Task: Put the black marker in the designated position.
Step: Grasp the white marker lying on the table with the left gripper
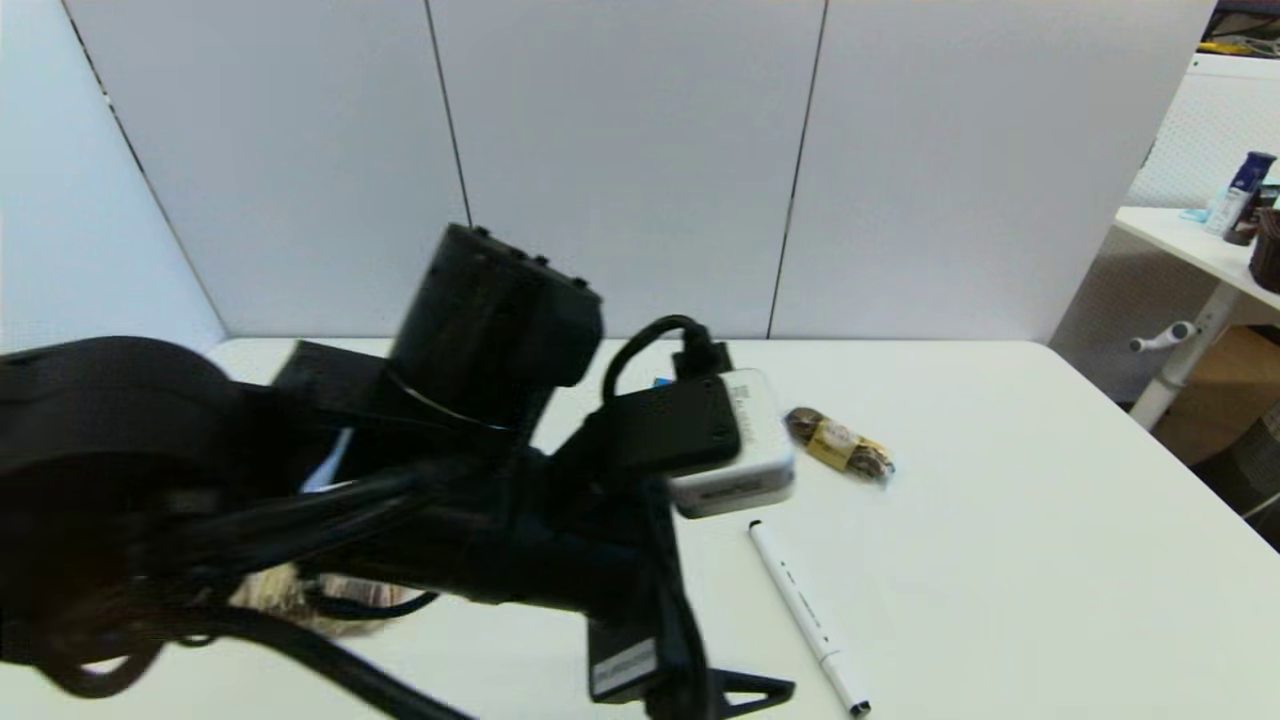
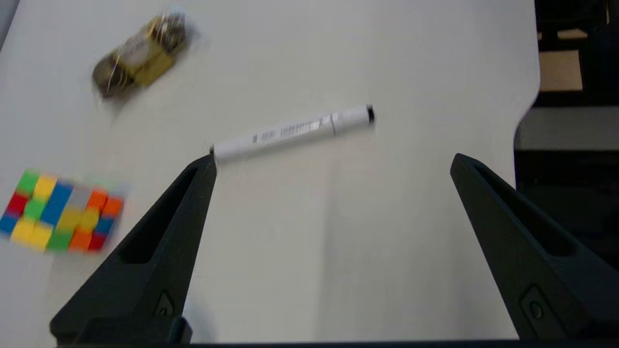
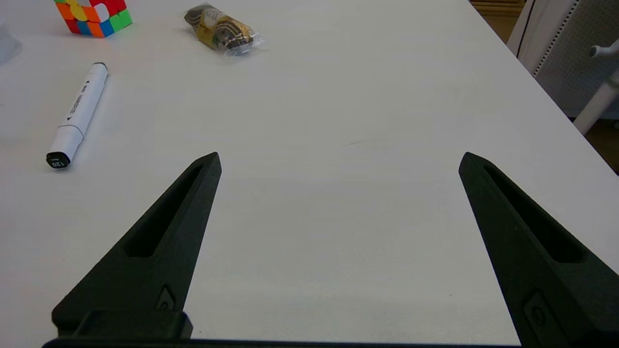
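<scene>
The left hand (image 2: 331, 162) was held spread above the black marker (image 2: 292, 131), which lay untouched on the tabletop (image 2: 309, 251); the round barrel could be nudged and rolled if one finger landed first.

The table (image 1: 1000, 520) has a smooth, matt white top with a faint sheen. The black marker (image 1: 806, 615) looks like smooth white plastic with fine dark print and a black plastic cap at each of its 2 ends. The snack packet (image 3: 222, 30) is wrapped in clear, glossy, crinkled film over a gold and brown inside. The puzzle cube (image 3: 94, 15) shows shiny plastic tiles in bright colours. The fingers (image 2: 159, 251) of the left gripper (image 2: 333, 164) and those (image 3: 154, 251) of the right gripper (image 3: 338, 162) are matt black moulded plastic. Behind the table stand smooth, matt pale wall panels (image 1: 620, 150).
</scene>
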Robot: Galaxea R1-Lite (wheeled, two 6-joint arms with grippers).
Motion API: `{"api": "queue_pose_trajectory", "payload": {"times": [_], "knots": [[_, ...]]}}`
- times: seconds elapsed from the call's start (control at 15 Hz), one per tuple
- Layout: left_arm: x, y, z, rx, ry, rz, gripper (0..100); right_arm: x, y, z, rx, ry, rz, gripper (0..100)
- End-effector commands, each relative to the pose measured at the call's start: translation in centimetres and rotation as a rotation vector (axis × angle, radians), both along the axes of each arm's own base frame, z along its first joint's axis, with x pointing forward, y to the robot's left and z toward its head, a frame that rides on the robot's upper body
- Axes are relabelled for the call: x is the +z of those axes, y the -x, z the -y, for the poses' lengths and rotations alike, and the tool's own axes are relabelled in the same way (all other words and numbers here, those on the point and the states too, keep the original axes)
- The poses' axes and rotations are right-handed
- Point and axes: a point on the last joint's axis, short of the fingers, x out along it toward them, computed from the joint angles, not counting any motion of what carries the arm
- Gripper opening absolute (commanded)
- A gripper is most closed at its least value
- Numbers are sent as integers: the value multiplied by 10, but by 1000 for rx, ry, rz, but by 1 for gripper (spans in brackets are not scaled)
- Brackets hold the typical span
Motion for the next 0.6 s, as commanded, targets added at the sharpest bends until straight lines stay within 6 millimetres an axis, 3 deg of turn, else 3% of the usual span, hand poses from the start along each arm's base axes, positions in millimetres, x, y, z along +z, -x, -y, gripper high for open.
{"api": "queue_pose_trajectory", "payload": {"times": [0.07, 0.33, 0.6], "knots": [[-28, -15, 72, -61, -20, -34, 100, 0, 0, 0, 2, 1, -2, 100], [-26, -17, 104, 48, -14, 24, 100, 0, 0, 0, 0, 1, -2, 100], [-37, -25, 133, 179, 24, -91, 100, 0, 0, 0, 2, 1, -2, 100]]}}
